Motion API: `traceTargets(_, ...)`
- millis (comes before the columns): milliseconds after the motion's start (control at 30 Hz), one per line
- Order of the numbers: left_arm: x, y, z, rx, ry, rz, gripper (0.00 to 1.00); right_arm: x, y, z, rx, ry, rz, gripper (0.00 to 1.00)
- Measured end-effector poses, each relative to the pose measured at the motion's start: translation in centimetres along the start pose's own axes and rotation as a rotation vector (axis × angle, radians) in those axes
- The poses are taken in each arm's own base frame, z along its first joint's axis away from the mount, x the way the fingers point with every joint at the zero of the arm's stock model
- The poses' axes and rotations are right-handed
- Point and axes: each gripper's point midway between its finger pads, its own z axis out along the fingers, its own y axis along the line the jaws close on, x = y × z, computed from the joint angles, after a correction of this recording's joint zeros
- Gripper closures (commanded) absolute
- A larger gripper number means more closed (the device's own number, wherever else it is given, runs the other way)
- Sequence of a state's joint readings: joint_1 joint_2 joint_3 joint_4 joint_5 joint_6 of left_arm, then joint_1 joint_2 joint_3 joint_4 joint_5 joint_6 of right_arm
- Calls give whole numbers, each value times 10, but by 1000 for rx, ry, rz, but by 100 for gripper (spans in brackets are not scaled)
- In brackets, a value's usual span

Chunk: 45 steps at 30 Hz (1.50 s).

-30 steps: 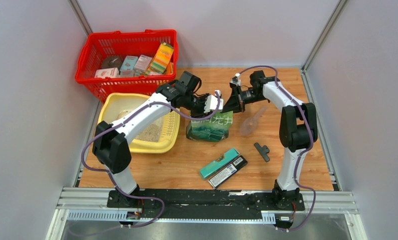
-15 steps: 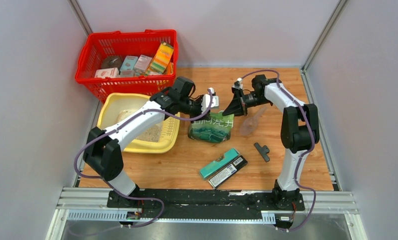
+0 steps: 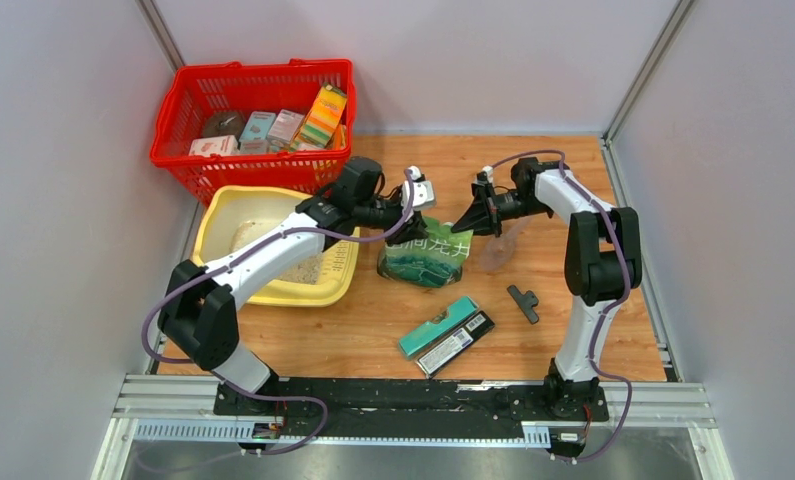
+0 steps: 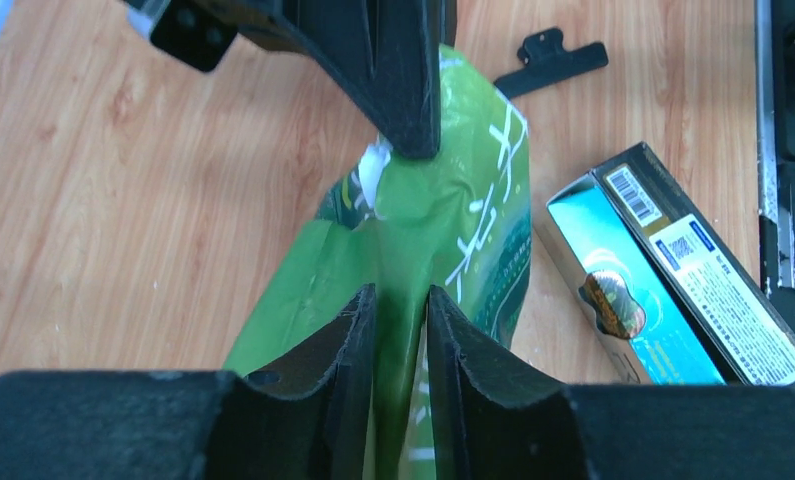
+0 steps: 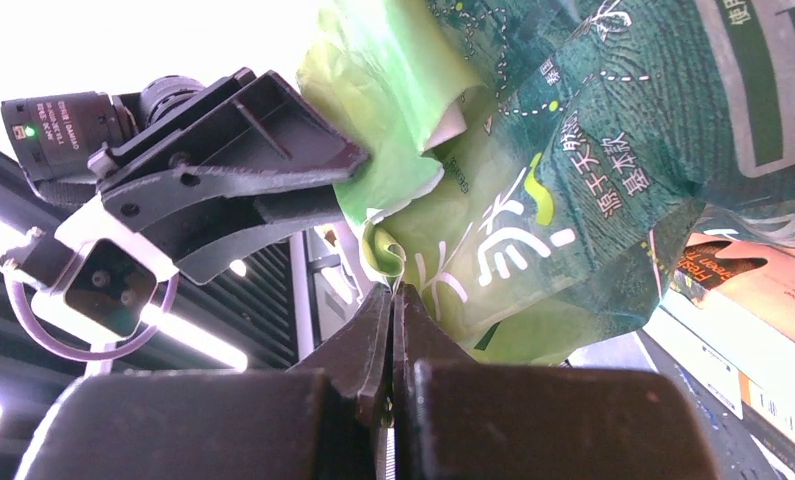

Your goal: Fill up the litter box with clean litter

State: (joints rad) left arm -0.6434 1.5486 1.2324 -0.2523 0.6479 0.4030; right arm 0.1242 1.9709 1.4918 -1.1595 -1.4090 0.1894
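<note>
Left tool (image 4: 395,300) narrowly parted astride the green bag (image 4: 423,215) at its top fold, right tool (image 5: 393,295) clenched on the bag's edge

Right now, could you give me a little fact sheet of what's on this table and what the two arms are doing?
litter box: pale-yellow tray on the table's left, some litter inside
green bag: mid-table, right of the box
right gripper: shut on the bag's top edge
left gripper: jaws astride the bag's top, slightly apart; grip unclear
scoop: on the table right of the bag, not held
</note>
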Motion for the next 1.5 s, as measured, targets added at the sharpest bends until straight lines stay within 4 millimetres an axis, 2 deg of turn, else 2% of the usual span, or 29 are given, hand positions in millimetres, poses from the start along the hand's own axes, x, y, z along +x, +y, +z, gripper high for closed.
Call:
traceTargets(167,-21,-3,14,85,-40,88,66,-1,0,-1,-2,-5,40,100)
traceTargets(267,-26,-8,20,141,-38,150,73,-3,1,-1,-1,-7,56,100)
traceTargets(300,-26,-10,21,153,-35,166,79,-3,1,-1,-1,-7,61,100)
traceTargets(367,-25,-13,22,175,-25,187,81,-4,2,-1,0,-9,72,100)
traceTargets(500,-23,-13,23,183,-15,215,60,-4,2,-1,0,-11,81,100)
traceTargets(533,-22,-13,23,180,-12,218,58,-4,2,-1,0,-11,81,100)
traceTargets(800,-16,-13,21,162,-1,281,54,-4,1,-2,2,-13,80,100)
traceTargets(1033,-9,-1,19,101,44,276,53,-3,2,-2,2,-13,61,100)
traceTargets(1133,-4,2,17,90,63,256,58,-3,2,-2,5,-15,49,100)
traceTargets(1167,-2,1,16,94,71,248,65,-3,2,-2,7,-16,43,100)
traceTargets(1233,3,-2,14,107,85,234,69,-2,2,-2,8,-16,40,100)
traceTargets(1333,5,-6,12,136,98,222,83,-2,2,-1,8,-11,47,100)
traceTargets(1367,6,-7,12,147,103,216,90,-1,1,0,7,-10,55,100)
traceTargets(1467,7,-9,13,165,111,200,100,-1,-1,0,2,-12,87,100)
traceTargets(1500,7,-9,13,166,111,193,100,-1,-1,0,-1,-12,97,99)
